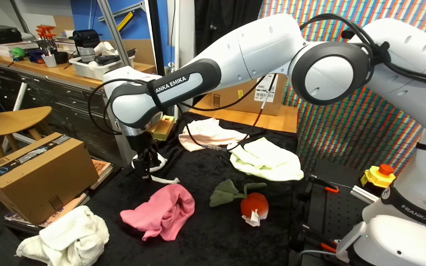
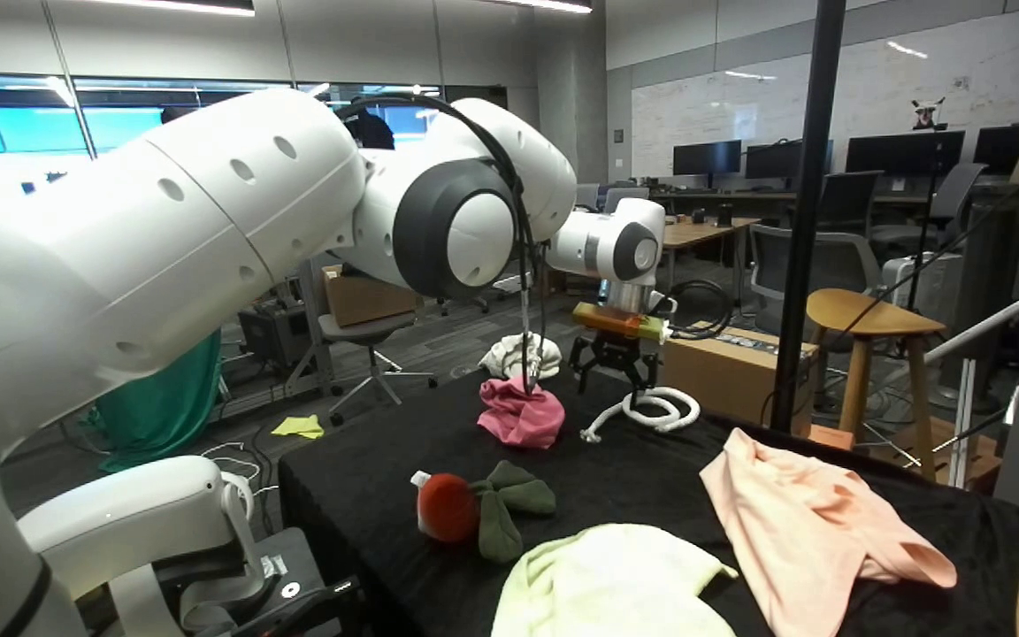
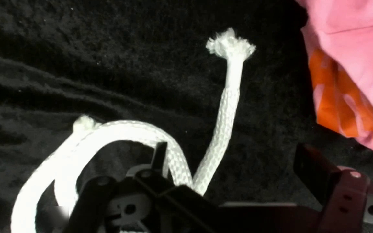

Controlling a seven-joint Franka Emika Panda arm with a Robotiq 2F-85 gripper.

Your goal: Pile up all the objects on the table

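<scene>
We have the gripper (image 3: 231, 154), jaws wide apart, holding nothing, at the white rope (image 3: 131, 130), with pink cloth (image 1: 163, 212), white cloth (image 1: 70, 236), peach cloth (image 1: 213, 133), pale-yellow cloth (image 1: 268, 162) and red leafy plush (image 1: 253, 204) scattered on the same black surface (image 1: 205, 240).

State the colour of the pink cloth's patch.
The patch is orange with pink marks, best seen in the wrist view.

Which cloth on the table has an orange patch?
The bright pink cloth: the wrist view shows its orange patch. The peach cloth, pale-lime cloth and white cloth show none.
</scene>
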